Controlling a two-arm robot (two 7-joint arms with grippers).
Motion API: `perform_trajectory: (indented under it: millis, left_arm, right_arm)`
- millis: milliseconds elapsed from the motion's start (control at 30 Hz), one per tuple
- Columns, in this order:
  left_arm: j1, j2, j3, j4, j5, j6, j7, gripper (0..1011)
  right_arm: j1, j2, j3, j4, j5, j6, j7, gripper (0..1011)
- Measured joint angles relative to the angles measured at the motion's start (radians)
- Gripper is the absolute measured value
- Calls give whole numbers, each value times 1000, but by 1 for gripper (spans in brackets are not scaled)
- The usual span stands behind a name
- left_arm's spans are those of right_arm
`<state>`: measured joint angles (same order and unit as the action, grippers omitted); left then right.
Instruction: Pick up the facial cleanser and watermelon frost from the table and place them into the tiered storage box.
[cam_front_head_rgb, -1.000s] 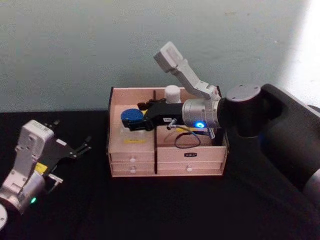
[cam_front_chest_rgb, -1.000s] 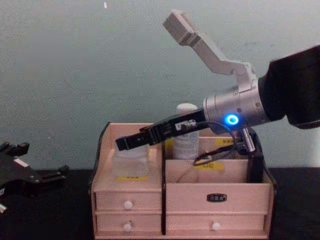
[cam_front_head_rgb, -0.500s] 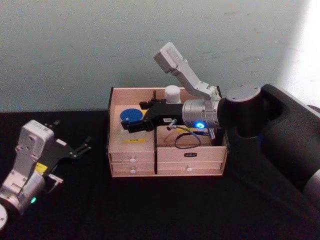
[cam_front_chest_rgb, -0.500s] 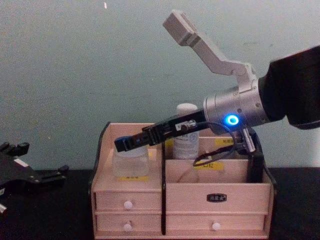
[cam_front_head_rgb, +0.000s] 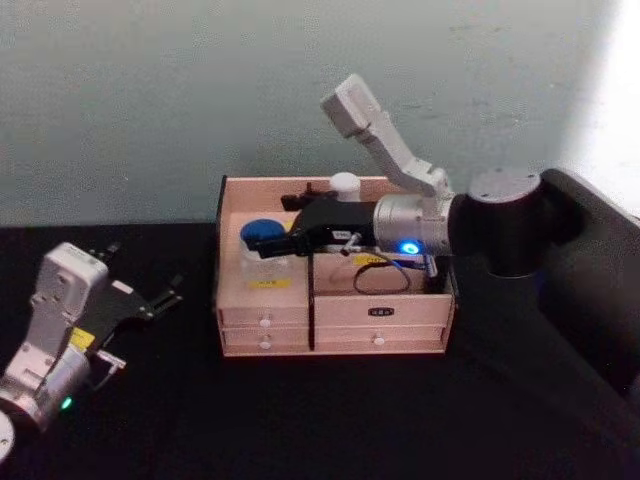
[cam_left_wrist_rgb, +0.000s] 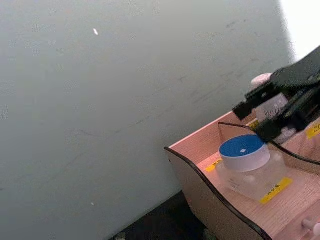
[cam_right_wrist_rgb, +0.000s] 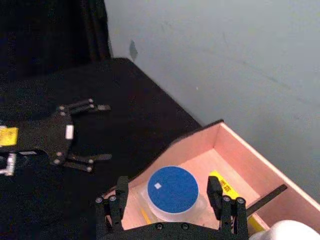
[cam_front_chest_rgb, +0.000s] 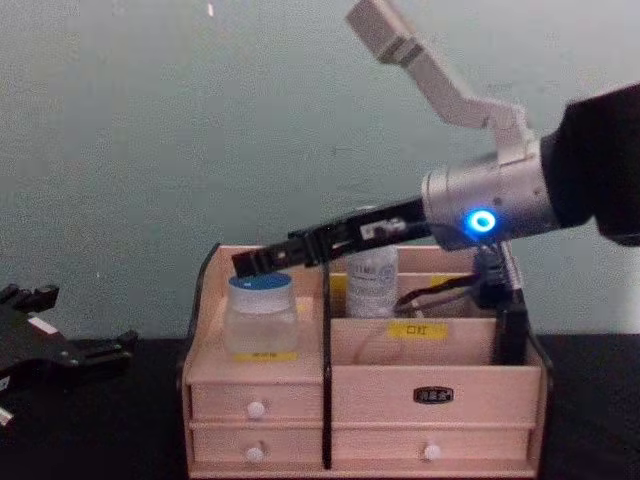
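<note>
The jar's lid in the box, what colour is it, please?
Blue; the lid shows best in the right wrist view.

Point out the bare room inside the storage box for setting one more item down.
Free: the tiered storage box front right compartment, holding just a cable loop. Crowded: left compartment with the blue-lidded jar under the right gripper; back right holds the white bottle.

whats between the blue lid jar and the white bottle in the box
In the chest view, the black divider of the tiered storage box stands between the blue-lidded jar and the white bottle.
</note>
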<state>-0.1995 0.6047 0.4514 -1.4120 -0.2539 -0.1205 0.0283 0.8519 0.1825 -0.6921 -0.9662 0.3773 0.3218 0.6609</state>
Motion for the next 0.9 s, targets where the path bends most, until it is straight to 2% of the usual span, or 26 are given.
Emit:
perform_trajectory:
  millis: [167, 300, 433, 500, 600, 700, 900]
  left_arm:
    - [0, 0, 0, 0, 0, 0, 0, 1002]
    - [0, 0, 0, 0, 0, 0, 0, 1001]
    - [0, 0, 0, 0, 0, 0, 0, 1001]
    - [0, 0, 0, 0, 0, 0, 0, 1001]
    - [0, 0, 0, 0, 0, 0, 0, 1001]
    - [0, 0, 0, 0, 0, 0, 0, 1001]
    - [0, 0, 0, 0, 0, 0, 0, 1001]
  right_arm:
    - [-33, 37, 18, -94, 21, 13, -3, 1003]
    - [-73, 81, 38, -198, 52, 29, -9, 1003]
    - [-101, 112, 50, -260, 75, 40, -11, 1003]
    - [-136, 150, 63, -325, 100, 51, -12, 1002]
    - [-165, 181, 73, -373, 116, 56, -14, 1003]
    - [-219, 236, 93, -449, 143, 57, -22, 1002]
    - [-299, 316, 129, -541, 176, 43, -42, 1003]
